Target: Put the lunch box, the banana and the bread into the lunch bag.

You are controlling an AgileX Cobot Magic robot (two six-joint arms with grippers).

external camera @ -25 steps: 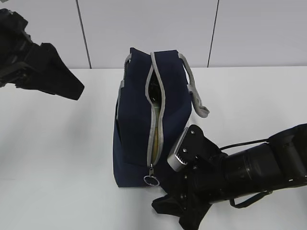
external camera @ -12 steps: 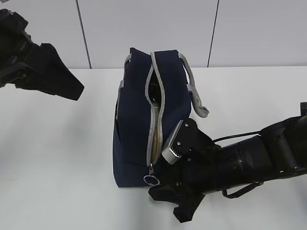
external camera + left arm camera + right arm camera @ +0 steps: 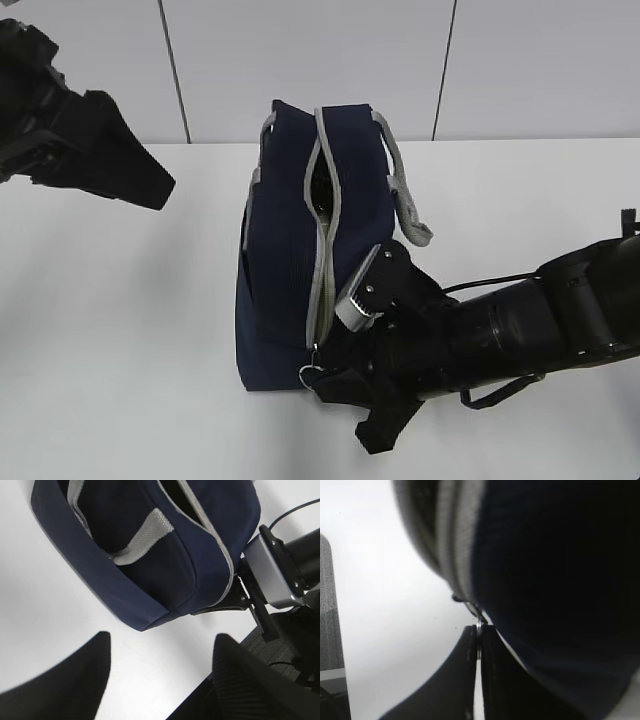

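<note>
Two hands, one job: the right hand is pinched shut on the ring pull at the near end of the lunch bag, whose zipper runs straight away from it; the left hand hangs spread, well apart.

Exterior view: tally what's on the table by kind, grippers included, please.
Lunch bag: 1
Metal ring pull: 1, pinched by the right gripper
Grey strap handles: 2
Grippers: 2, left gripper open, right gripper shut
Lunch box, banana, bread: 0 visible outside the bag
Total: 6
</note>
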